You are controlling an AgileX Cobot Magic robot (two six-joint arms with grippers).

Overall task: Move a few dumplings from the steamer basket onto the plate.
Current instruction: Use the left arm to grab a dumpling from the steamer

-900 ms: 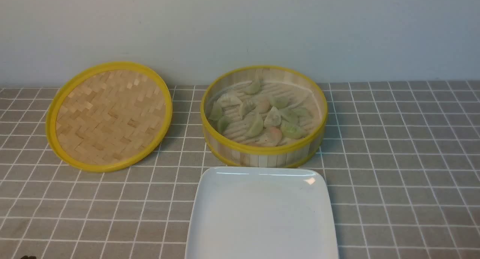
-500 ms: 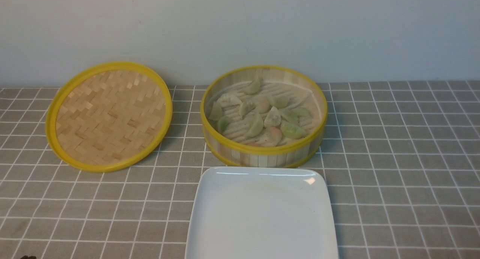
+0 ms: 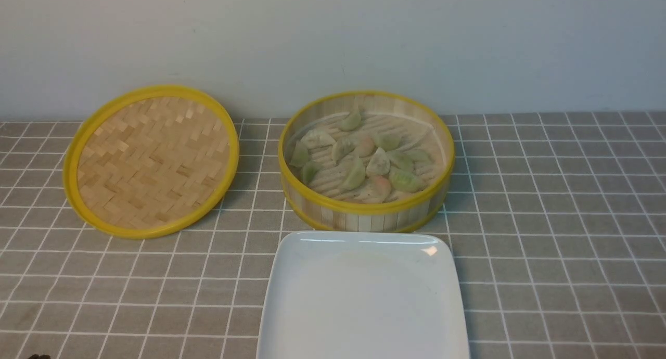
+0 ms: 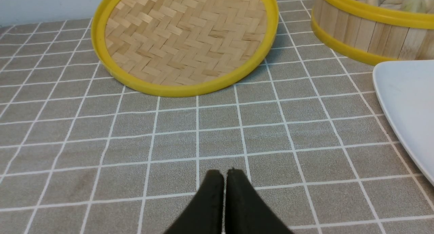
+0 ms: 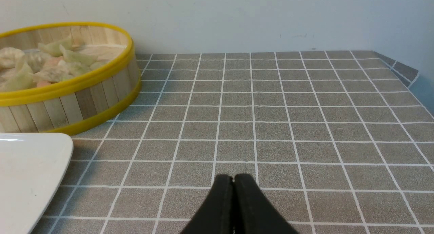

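Note:
The steamer basket (image 3: 367,210) stands at the back centre and holds several pale green and a few pinkish dumplings (image 3: 379,164). The white square plate (image 3: 362,296) lies just in front of it, with nothing on it. The basket (image 4: 359,30) and plate (image 4: 407,98) also show in the left wrist view, and the basket (image 5: 67,101) and plate (image 5: 27,173) in the right wrist view. My left gripper (image 4: 223,173) is shut and empty, low over the cloth in front of the lid. My right gripper (image 5: 233,177) is shut and empty, over the cloth to the right of the plate.
The shallow woven lid (image 3: 151,161) with a yellow rim lies upturned at the back left, also seen in the left wrist view (image 4: 184,40). A grey checked cloth (image 3: 562,218) covers the table. A wall runs along the back. The table's right edge (image 5: 412,78) shows in the right wrist view.

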